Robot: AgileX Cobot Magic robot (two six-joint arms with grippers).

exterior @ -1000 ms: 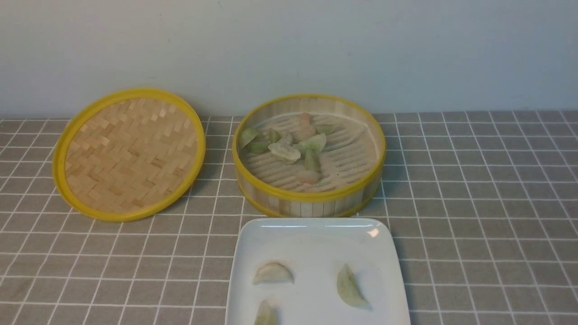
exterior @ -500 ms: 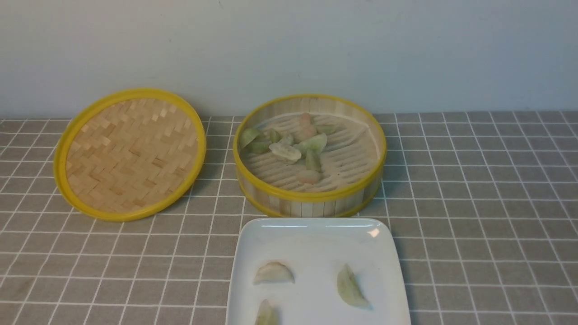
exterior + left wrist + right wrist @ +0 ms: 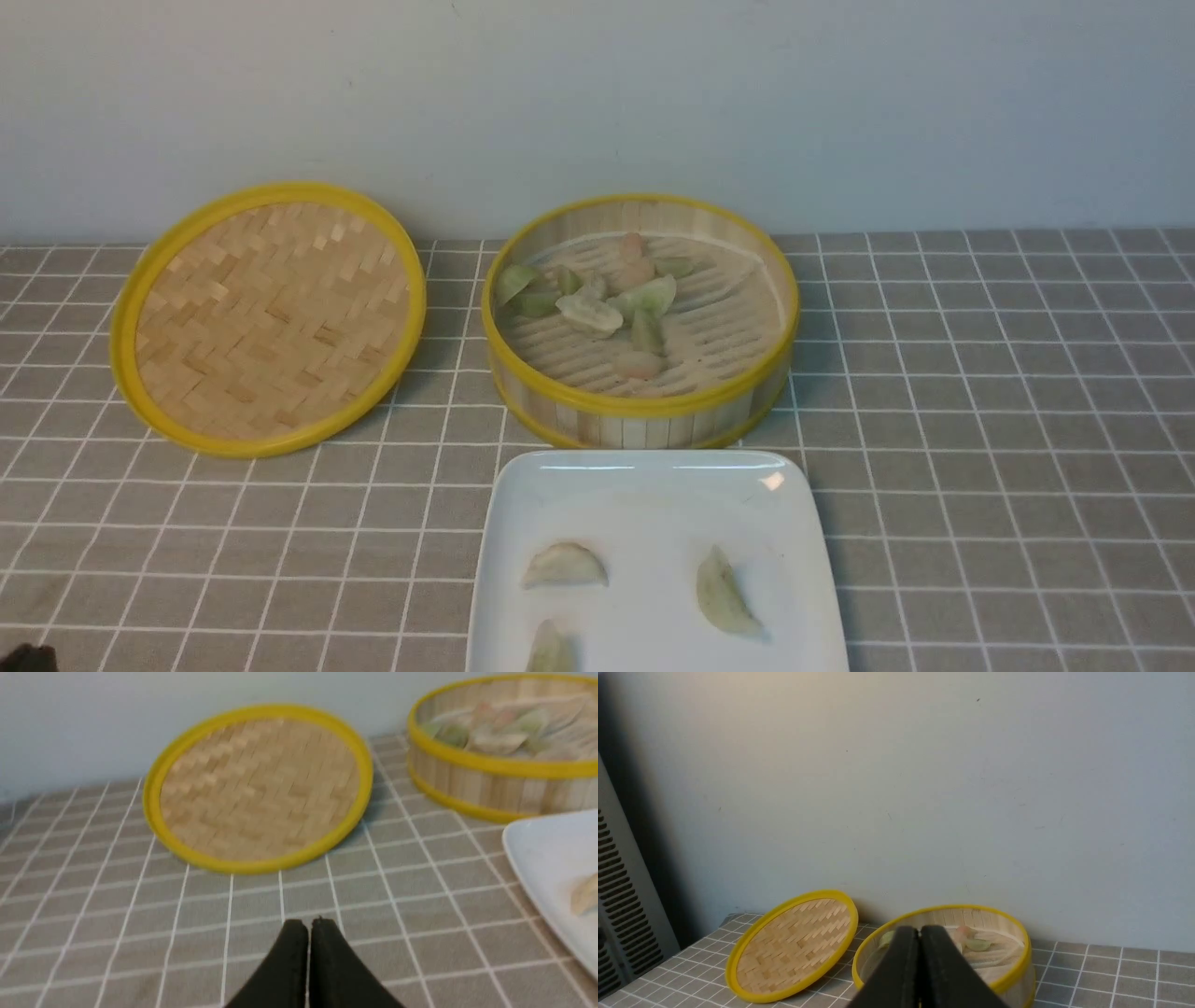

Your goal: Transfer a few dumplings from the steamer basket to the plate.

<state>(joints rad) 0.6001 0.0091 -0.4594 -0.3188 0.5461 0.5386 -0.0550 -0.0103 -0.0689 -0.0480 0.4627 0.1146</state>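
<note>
Pale green, pleated dumplings (image 3: 563,566) lie on the glossy white plate (image 3: 653,481). Left gripper (image 3: 308,926) and right gripper (image 3: 919,933) are both closed, empty.

Yellow rims, grey checks

The steamer basket (image 3: 640,406) and herringbone-woven lid (image 3: 268,317) were rimmed in yellow; pale green dumplings (image 3: 724,593) (one creamier) were set on the white plate (image 3: 653,485), over a grey white-gridded cloth (image 3: 1008,420).

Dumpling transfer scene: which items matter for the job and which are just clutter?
Job items:
- steamer basket, open, holding a cluster of dumplings
- plate, with three dumplings on it
- left gripper and right gripper, both shut and empty

Just lying about:
- lid, propped tilted against the wall, left of the basket
- checked tablecloth
</note>
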